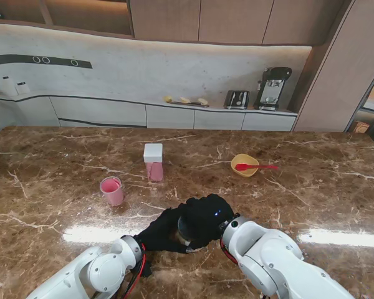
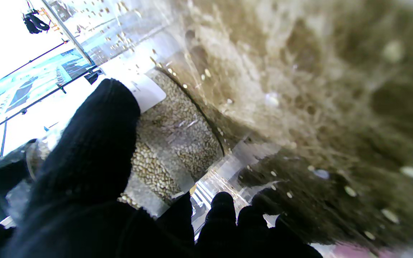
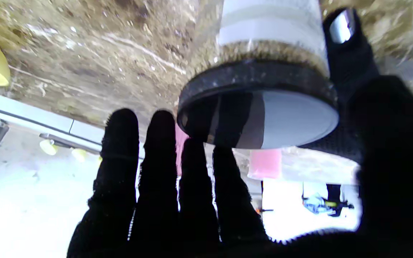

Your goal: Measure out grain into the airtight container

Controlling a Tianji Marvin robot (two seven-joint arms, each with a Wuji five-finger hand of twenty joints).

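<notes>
On the left of the table [image 1: 43, 168] you are seeing the pink cup [image 1: 111, 190] standing alone, probably waiting as the measure. Nearer to me, your left robot hand [image 1: 157, 233] is resting open against the grain jar's side, I think to keep it steady. Your right robot hand [image 1: 206, 219] is closing on the black lid [image 3: 258, 114], likely preparing to unscrew it. Farther from me, the airtight container [image 1: 153, 161] is standing with its white lid on. To the right, the yellow bowl [image 1: 245, 165] is holding a red spoon [image 1: 255, 167].
</notes>
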